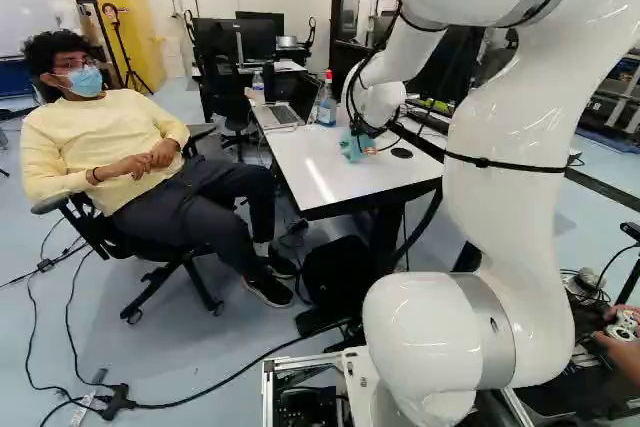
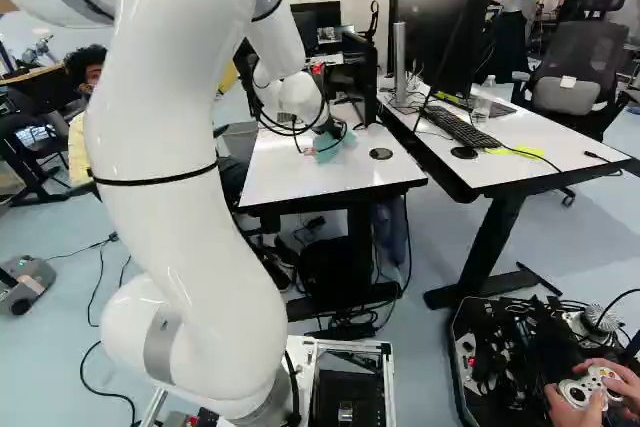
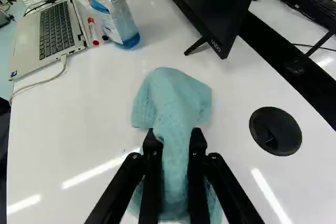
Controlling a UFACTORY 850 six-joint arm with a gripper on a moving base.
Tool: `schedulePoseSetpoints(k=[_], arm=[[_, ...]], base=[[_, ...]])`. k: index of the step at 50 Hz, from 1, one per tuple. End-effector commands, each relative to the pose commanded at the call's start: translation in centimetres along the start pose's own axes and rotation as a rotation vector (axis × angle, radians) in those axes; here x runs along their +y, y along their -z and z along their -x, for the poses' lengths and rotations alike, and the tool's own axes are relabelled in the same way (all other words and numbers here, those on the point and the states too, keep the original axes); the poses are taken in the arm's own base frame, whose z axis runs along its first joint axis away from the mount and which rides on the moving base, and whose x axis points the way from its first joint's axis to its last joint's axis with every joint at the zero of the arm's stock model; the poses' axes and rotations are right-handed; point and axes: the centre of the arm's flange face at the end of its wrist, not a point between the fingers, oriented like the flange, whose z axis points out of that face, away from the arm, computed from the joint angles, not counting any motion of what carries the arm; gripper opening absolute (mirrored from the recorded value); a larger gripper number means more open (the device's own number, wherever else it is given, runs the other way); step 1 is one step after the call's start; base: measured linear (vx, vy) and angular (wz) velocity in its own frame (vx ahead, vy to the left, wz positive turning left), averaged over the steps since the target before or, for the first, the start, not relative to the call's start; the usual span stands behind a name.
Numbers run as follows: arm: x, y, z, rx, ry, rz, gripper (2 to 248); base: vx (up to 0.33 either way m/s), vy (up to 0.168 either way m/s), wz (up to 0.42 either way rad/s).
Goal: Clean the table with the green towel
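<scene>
Nearest you, the arm [image 2: 165, 157] reaches out over the white worktop [image 3: 73, 129], bringing the tool [image 3: 174, 134] down above its surface. The tool is clenched on the green towel [image 3: 170, 100], both fingers pinching a gathered fold from two sides. That bunched grip likely keeps the cloth secure while its loose ends spread over the worktop as your wiping pad.

Just beside the towel lies the black cable grommet [image 3: 275, 131] — a rim that could snag a low corner. Farther on, the monitor [image 3: 210, 3], plastic bottle [image 3: 113, 11], red marker [image 3: 93, 31] and open laptop [image 3: 52, 30] bound the bare stretch. You seem ready to wipe; keep your strokes short of the bottle, which could tip if pushed.
</scene>
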Motion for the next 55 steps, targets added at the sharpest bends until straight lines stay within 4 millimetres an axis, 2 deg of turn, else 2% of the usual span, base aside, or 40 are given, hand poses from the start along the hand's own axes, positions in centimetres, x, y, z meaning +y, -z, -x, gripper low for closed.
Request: schedulePoseSetpoints(k=[12, 55], arm=[[0.03, -0.71, 0.4, -0.012, 0.0, 0.001, 54], [0.03, -0.74, 0.77, -0.052, 0.0, 0.002, 54]], base=[[0.0, 0.0, 0.0], [0.0, 0.0, 0.0]])
